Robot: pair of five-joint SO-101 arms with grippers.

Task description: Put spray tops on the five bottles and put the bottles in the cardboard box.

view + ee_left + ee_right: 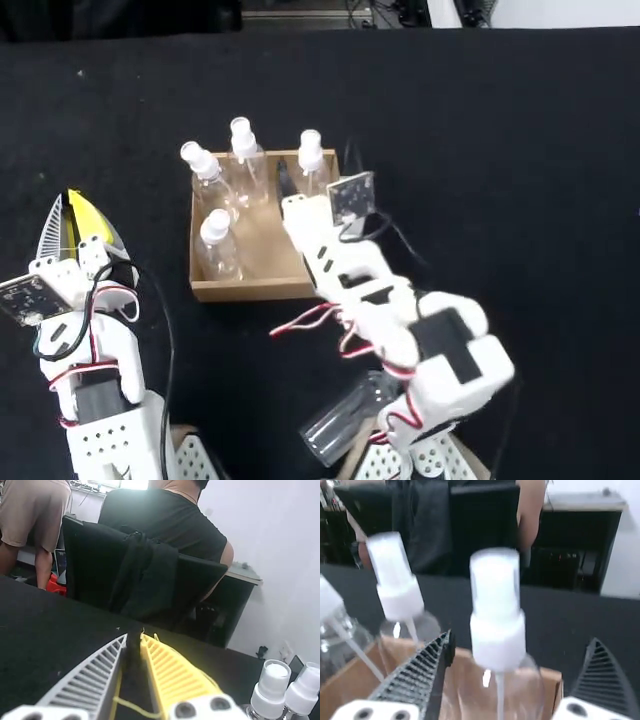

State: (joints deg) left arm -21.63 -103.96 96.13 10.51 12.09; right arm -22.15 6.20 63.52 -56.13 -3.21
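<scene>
Capped bottle (496,630) in box (245,290), flanked by spread right gripper (521,639).

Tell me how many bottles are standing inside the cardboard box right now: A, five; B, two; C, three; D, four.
D: four bottles stand in the cardboard box, each with a white spray top, while a fifth bottle lies on the table outside it.
</scene>
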